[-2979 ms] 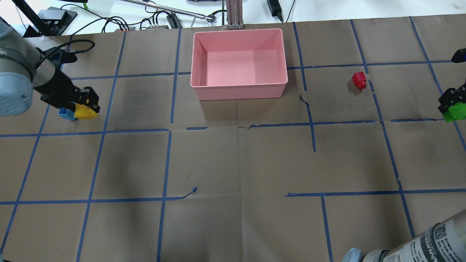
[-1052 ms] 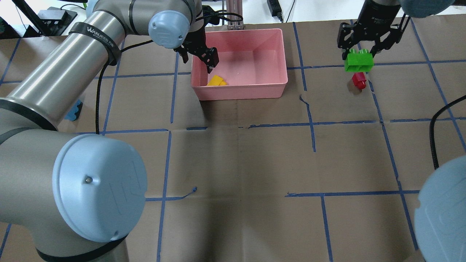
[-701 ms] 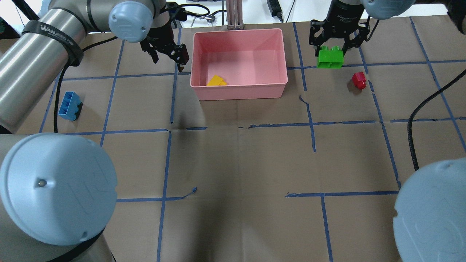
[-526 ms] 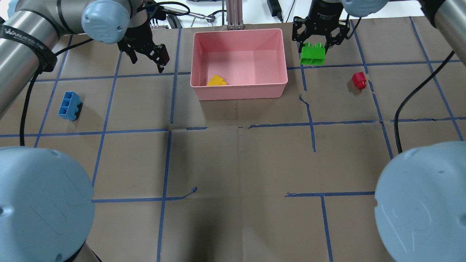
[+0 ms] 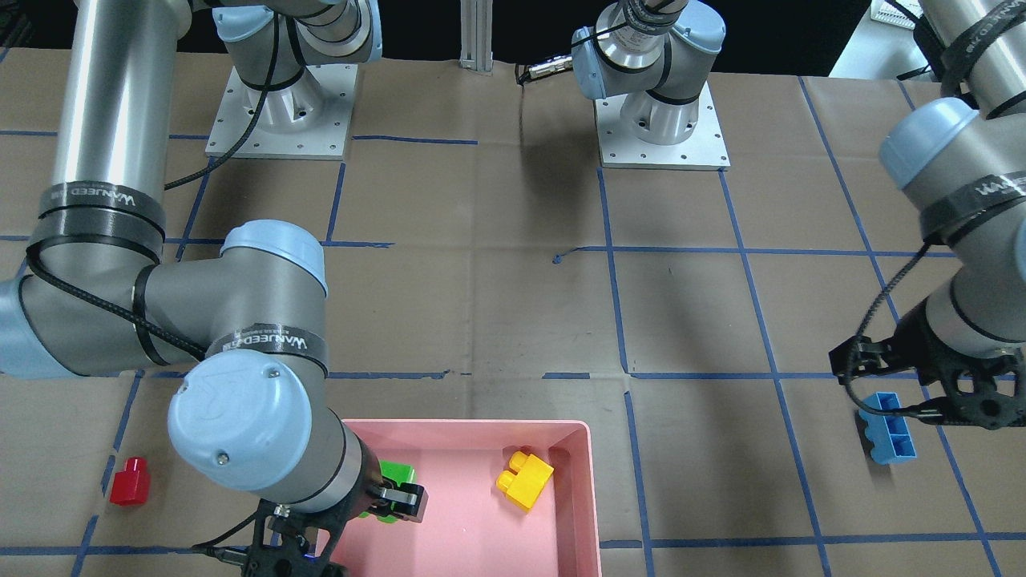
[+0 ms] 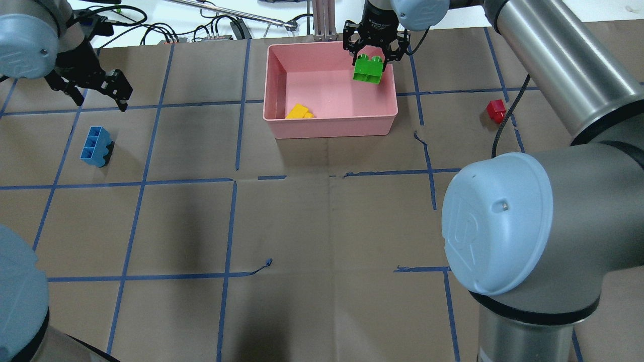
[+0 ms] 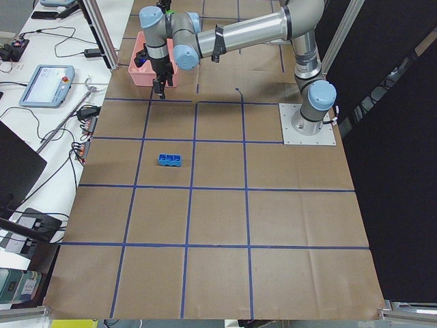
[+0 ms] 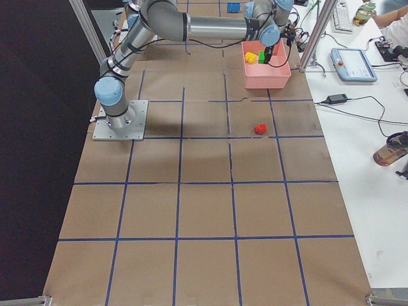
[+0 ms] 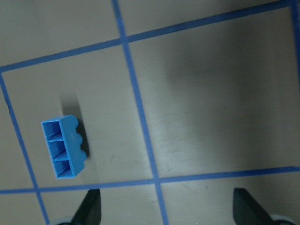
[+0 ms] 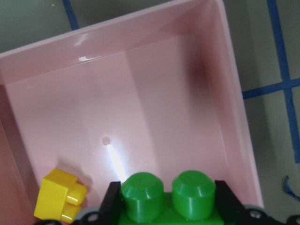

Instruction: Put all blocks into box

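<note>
My right gripper (image 6: pixel 370 56) is shut on the green block (image 6: pixel 368 70) and holds it above the far right part of the pink box (image 6: pixel 332 125). The right wrist view shows the green block (image 10: pixel 168 197) over the box floor. The yellow block (image 6: pixel 300 111) lies inside the box at its near left corner. The red block (image 6: pixel 496 110) sits on the table right of the box. My left gripper (image 6: pixel 100 96) is open and empty, just beyond the blue block (image 6: pixel 95 146), which lies on its side at the table's left. The left wrist view shows the blue block (image 9: pixel 65 146) left of the open fingers.
Brown paper with a blue tape grid covers the table. Cables and equipment (image 6: pixel 221 25) lie past the far edge. My right arm's elbow (image 6: pixel 495 221) fills the near right of the overhead view. Both arm bases (image 5: pixel 661 120) stand at the robot's side.
My right gripper has carried the green block left from beside the box to over it. My left gripper, open after leaving the yellow block in the box, has moved left to near the blue block.
</note>
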Controlling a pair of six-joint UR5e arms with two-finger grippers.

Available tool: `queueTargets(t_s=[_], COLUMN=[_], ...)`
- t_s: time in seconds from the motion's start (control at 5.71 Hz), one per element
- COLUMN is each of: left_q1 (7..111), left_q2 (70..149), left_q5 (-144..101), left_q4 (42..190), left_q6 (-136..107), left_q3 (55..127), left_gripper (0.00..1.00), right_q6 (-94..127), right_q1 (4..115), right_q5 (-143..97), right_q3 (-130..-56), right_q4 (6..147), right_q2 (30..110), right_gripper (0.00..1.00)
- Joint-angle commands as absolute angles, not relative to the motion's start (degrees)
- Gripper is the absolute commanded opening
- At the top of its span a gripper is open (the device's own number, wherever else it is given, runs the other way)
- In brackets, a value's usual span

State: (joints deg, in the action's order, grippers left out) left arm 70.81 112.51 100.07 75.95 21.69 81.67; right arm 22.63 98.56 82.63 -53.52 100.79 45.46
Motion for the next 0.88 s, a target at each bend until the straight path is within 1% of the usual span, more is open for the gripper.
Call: queueTargets(t_s=[0.0,0.18,0.53,0.7], left_q1=[64.62,63.03,62.14,61.88], left_q2=[116.07,119.15,125.92,127.25], left_q5=[98.35,95.39,95.19,95.53], left_q4=[69.92,64.74,61.11,61.17], left_q6=[28.76,33.79,33.84,34.27], left_q3=[81.39,81.73,81.83,81.30], left_gripper=[0.97,0.97,0.97,0.97], right_q6=[22.33,22.32,20.58,14.13], right_q1=[98.79,98.70,97.13,94.33], right_q5=[80.95,80.95,82.17,86.70], right_q3=[-53.96,-54.31,-54.40,-54.49], right_q4=[105.01,105.73,102.15,99.08], right_q2=[42.98,43.15,47.09,48.15], right_gripper=[0.99,1.00,1.00,1.00])
